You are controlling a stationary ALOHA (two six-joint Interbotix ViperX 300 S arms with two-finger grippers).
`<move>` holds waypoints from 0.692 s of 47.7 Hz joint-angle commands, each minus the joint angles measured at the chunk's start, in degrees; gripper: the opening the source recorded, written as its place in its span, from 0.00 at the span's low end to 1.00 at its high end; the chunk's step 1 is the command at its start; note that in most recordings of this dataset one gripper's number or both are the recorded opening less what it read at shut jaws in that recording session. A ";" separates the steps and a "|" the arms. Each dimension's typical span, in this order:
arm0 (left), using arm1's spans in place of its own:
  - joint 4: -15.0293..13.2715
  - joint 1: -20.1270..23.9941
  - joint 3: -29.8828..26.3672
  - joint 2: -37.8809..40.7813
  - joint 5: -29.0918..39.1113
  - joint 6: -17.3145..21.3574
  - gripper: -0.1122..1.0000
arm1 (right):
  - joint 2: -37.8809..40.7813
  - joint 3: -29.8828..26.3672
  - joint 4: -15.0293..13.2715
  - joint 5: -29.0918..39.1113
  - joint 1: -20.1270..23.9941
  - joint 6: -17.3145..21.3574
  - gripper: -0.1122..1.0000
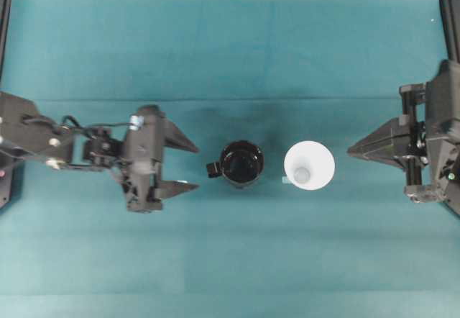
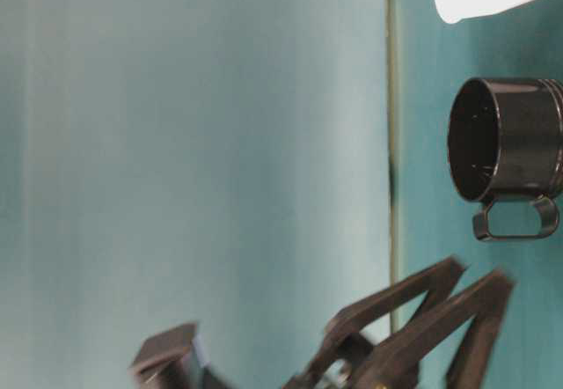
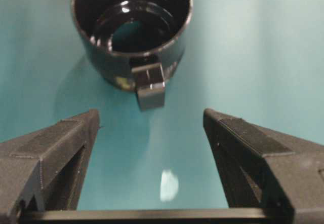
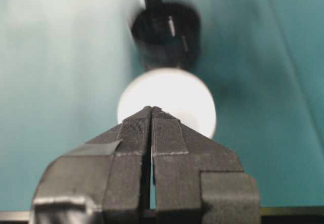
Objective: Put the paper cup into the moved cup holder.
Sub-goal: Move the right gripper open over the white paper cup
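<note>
Teal cloth covers the counter (image 1: 230,260); the left pincer (image 1: 188,165) gapes wide, empty, the cup holder (image 1: 241,163) just ahead — handle toward it. Beyond stands the paper cup (image 1: 309,165), upright near the tips of the right pincer (image 1: 353,150) — clamped shut on nothing, seemingly waiting its turn.

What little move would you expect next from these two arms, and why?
Probably the right gripper opens: its jaws are pressed shut, pointing at the white tapered paper cup, which stands free beside the empty glossy black mug-shaped holder. The left gripper is open, clear of the holder's handle.
</note>
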 commanded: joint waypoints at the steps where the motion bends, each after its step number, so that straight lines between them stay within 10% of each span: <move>1: 0.09 -0.09 0.26 -2.20 0.79 -0.09 0.87 | 0.35 -2.11 0.09 1.41 -0.62 1.14 0.11; 33: 0.09 -0.09 1.76 -3.78 1.05 -0.97 0.87 | 0.62 -2.29 0.18 1.23 -0.97 1.67 0.11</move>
